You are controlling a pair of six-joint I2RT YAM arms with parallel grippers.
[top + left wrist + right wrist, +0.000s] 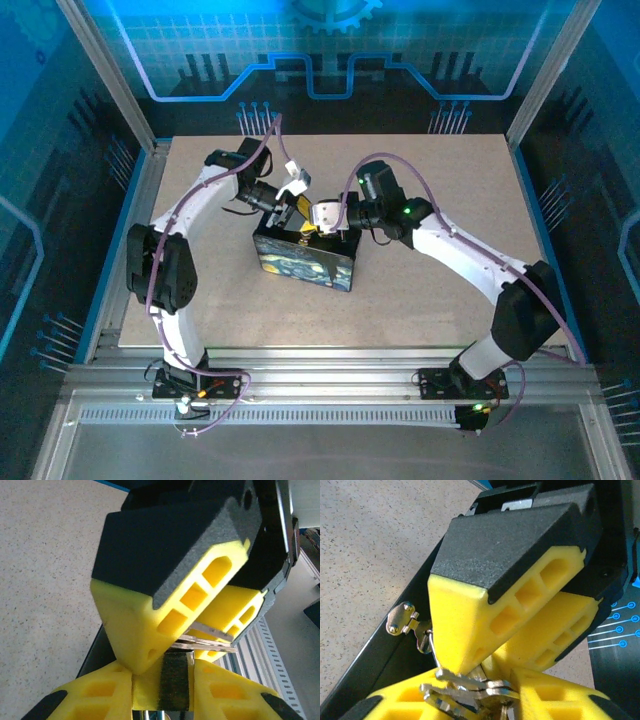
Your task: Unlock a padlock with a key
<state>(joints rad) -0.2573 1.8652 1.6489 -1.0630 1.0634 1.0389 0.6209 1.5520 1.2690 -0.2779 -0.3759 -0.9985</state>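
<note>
Carefully: left hand (162, 677) clamps the padlock (146, 689), right hand (487, 677) pinches the key (470, 686) just ahead of it; steady the padlock, feed the key in straight.

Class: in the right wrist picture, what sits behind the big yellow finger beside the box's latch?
A thin silver loop hangs from the latch and passes behind the finger. Whatever the loop joins lower down is in view below that finger.

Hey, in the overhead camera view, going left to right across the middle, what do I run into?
left arm → left tool → right tool → right arm. The box overlaps both tools' span, so I skip it.
</note>
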